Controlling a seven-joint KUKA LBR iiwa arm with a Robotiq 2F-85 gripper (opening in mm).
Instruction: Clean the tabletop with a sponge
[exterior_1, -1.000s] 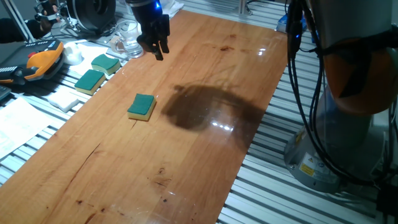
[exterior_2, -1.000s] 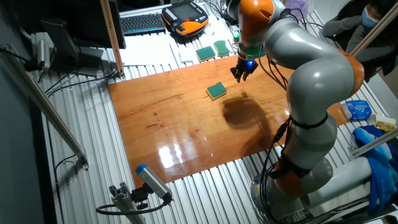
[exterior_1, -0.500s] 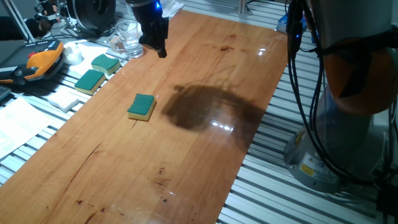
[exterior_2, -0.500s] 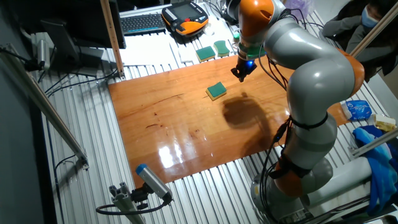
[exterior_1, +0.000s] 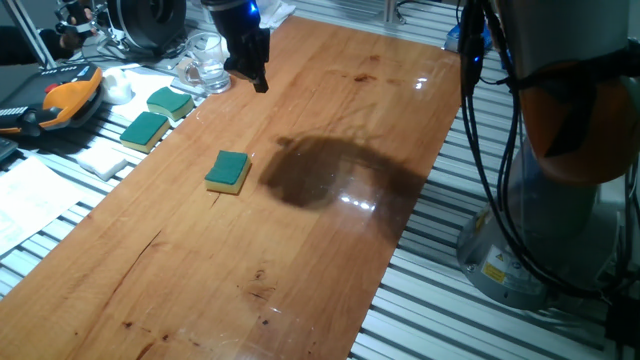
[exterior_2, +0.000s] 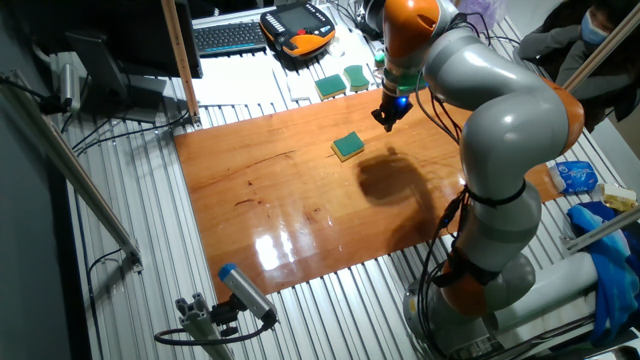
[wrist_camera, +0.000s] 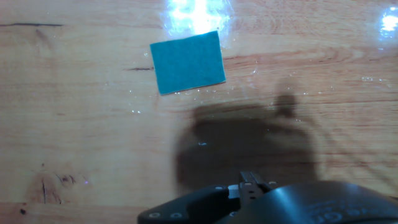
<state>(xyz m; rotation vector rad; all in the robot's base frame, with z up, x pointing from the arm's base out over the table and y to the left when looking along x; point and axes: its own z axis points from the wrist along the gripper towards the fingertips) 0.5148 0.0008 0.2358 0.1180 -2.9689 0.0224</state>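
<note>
The sponge (exterior_1: 229, 171) lies flat on the reddish-brown tabletop (exterior_1: 330, 240), green side up with its yellow foam showing at the edge. My gripper (exterior_1: 258, 80) hangs above the board beyond the sponge, toward the far left edge, fingers pressed together and holding nothing. From the other fixed view the gripper (exterior_2: 385, 122) is up and to the right of the sponge (exterior_2: 348, 146). In the hand view the sponge (wrist_camera: 188, 61) is a green square near the top, well ahead of the closed fingertips (wrist_camera: 249, 182), and the arm's shadow falls between them.
Off the board's left edge lie another yellow-green sponge (exterior_1: 170, 101), a curved green-topped sponge (exterior_1: 145, 129) and a white foam block (exterior_1: 100, 158). A clear glass (exterior_1: 207, 62) stands near the gripper. An orange teach pendant (exterior_1: 60, 100) rests further left. The robot base (exterior_1: 560, 220) stands right.
The gripper's fingers have come together since a second ago, when they stood apart. The hand stayed at the same height. The sponge has not moved.
</note>
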